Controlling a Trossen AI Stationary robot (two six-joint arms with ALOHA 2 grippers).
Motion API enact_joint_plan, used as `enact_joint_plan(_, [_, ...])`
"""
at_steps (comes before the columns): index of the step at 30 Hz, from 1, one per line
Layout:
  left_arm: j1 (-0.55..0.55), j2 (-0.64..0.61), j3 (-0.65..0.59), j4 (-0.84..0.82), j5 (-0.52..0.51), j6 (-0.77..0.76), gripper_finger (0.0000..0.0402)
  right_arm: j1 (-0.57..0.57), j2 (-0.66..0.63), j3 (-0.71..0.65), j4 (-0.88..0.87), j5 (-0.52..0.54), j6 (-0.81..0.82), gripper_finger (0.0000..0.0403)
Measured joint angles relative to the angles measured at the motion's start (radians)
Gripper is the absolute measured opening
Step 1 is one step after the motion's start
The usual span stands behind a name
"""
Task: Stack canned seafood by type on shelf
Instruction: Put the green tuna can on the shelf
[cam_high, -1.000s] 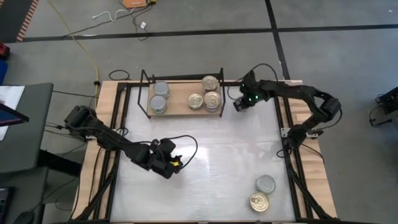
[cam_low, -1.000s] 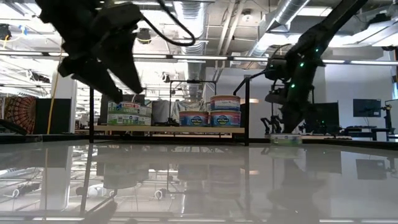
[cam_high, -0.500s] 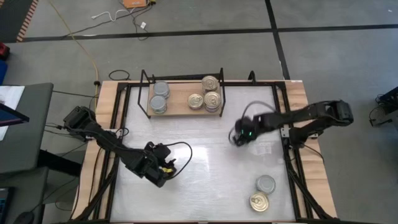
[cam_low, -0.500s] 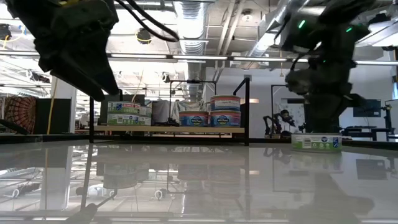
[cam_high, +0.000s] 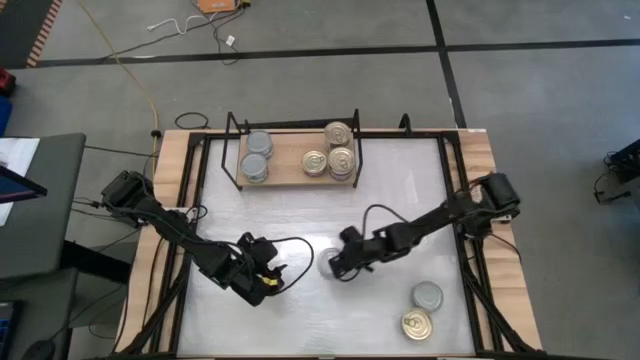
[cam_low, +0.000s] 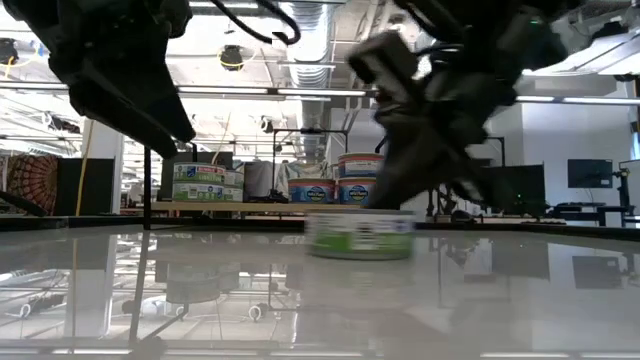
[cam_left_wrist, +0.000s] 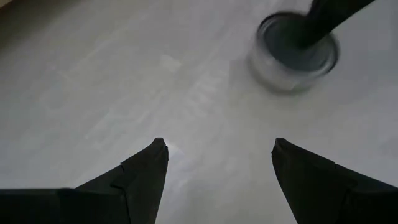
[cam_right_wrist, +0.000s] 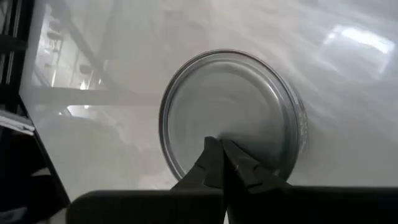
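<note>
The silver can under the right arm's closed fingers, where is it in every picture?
High view: the silver can sits mid-table, at the right gripper.
Low view: centre, the green-labelled can on the tabletop.
Left wrist view: far off, past the open left gripper, the can.
Right wrist view: it fills the middle.
Shared landmark: the right arm's shut fingers on its top.

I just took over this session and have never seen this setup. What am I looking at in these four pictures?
Two dark robot arms work at a white table. The overhead picture shows everything; the low one looks level across the tabletop; the other two come from cameras on each wrist.

The right pincer is shut, its tips pressed on the top of a grey-topped tin mid-table, not gripping it. The left pincer is open, empty, hovering nearby.

At the far edge, the wooden shelf holds grey tins on one side and gold-topped tins on the other. Two more tins wait near the right arm's corner.
</note>
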Motion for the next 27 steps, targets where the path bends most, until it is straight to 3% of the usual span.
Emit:
enact_joint_plan(5, [-0.003,0.000,0.000,0.035,0.003,0.015,0.0275,-0.016,0.049,0.120,-0.019,-0.004,-0.134,0.0017])
enact_joint_plan(9, [-0.002,0.000,-0.036,0.105,0.026,0.057,0.0275,-0.027,-0.016,0.158,-0.024,-0.003,-0.223,0.0017])
enact_joint_plan(12, [0.013,0.000,-0.103,0.271,0.081,0.088,0.0275,-0.028,-0.100,0.160,-0.082,0.000,-0.270,0.0017])
enact_joint_plan(17, [0.065,-0.005,-0.223,0.547,0.167,0.138,0.0275,-0.011,-0.251,0.158,-0.339,0.027,-0.326,0.0021])
enact_joint_plan(21, [0.134,-0.055,-0.249,0.556,0.205,0.188,0.0275,0.002,-0.366,0.055,-0.441,0.052,-0.295,0.0022])
enact_joint_plan(27, [0.235,-0.191,-0.254,0.586,0.224,0.364,0.0275,0.021,-0.564,-0.234,-0.265,0.049,-0.191,0.0022])
